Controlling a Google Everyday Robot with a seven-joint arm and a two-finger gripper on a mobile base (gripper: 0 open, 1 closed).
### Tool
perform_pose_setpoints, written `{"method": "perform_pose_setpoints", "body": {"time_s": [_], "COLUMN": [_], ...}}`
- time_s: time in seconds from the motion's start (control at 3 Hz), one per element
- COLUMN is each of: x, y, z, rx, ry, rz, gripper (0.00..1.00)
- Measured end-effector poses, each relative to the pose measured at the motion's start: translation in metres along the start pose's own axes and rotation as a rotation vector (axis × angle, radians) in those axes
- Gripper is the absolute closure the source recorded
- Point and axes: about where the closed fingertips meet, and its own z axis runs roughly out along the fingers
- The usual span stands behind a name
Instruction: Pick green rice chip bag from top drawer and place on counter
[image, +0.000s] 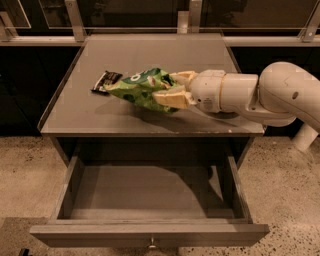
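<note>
Green rice chip bag (136, 86) between the opening pale fingers (170, 98) of our gripper (165, 86), arm reaching in from the right of our view, bag low over the counter surface (150, 52), its left end beside a small black wrapper (106, 81), top drawer (150, 197) open below.

White rounded arm (240, 92); tan jaws over counter (150, 55).

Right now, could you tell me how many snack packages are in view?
2: the green rice chip bag, in the opening gripper over the counter, and a black wrapper bar on the counter beside it.
</note>
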Motion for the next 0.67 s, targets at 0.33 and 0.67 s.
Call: {"method": "perform_pose_setpoints", "body": {"time_s": [0.33, 0.67], "x": [0.0, -0.0001], "y": [0.0, 0.0001], "z": [0.0, 0.0001], "rx": [0.0, 0.0], "ry": [0.0, 0.0], "rz": [0.0, 0.0], "gripper": [0.12, 0.0]}}
